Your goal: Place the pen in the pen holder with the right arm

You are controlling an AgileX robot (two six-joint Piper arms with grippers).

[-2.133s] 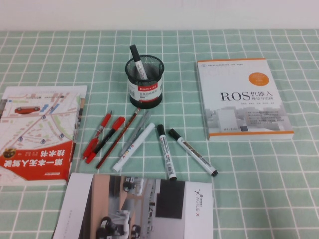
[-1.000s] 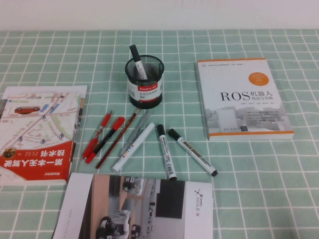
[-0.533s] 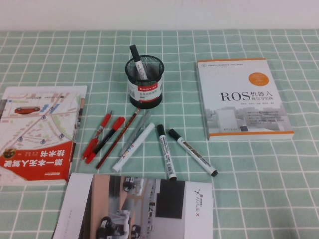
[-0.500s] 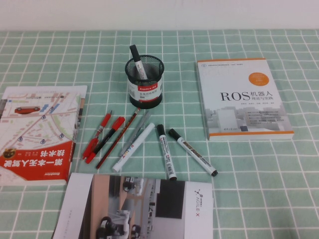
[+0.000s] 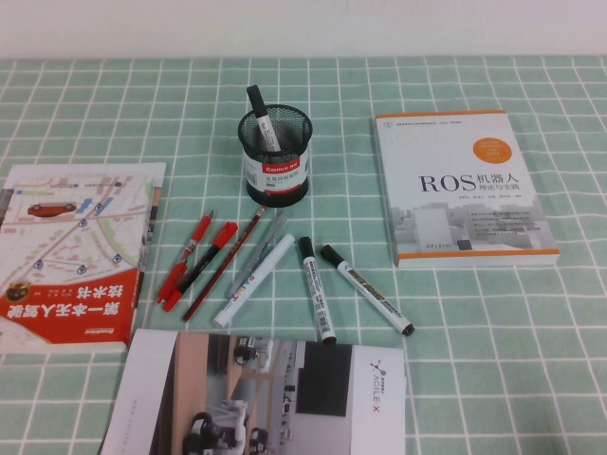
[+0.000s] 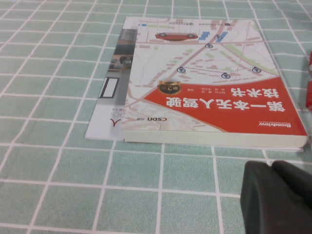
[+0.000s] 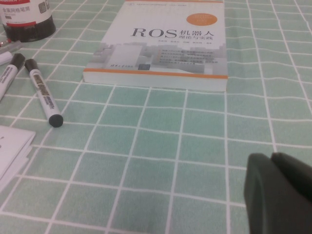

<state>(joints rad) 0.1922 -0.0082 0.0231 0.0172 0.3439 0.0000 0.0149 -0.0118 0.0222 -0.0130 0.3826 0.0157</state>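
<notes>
The black mesh pen holder [image 5: 275,159] stands at the table's back middle with one black-capped marker [image 5: 261,118] leaning in it. Two more such markers lie in front of it: one [image 5: 318,289] and one to its right [image 5: 366,289]. The right wrist view shows the right-hand marker [image 7: 43,97], the other marker's cap [image 7: 10,68] and the holder's base [image 7: 27,22]. My right gripper [image 7: 270,160] is shut and empty, low over the cloth, well apart from the markers. My left gripper [image 6: 271,168] is shut and empty, near the red-and-white book [image 6: 209,97]. Only the right gripper's tip shows in the high view, at the bottom right edge.
An all-white marker [image 5: 253,280], a grey pen and slim red pens [image 5: 190,261] lie left of the markers. A ROS book [image 5: 462,190] lies at the right, a red-and-white book [image 5: 71,256] at the left, and a brochure [image 5: 266,393] at the front.
</notes>
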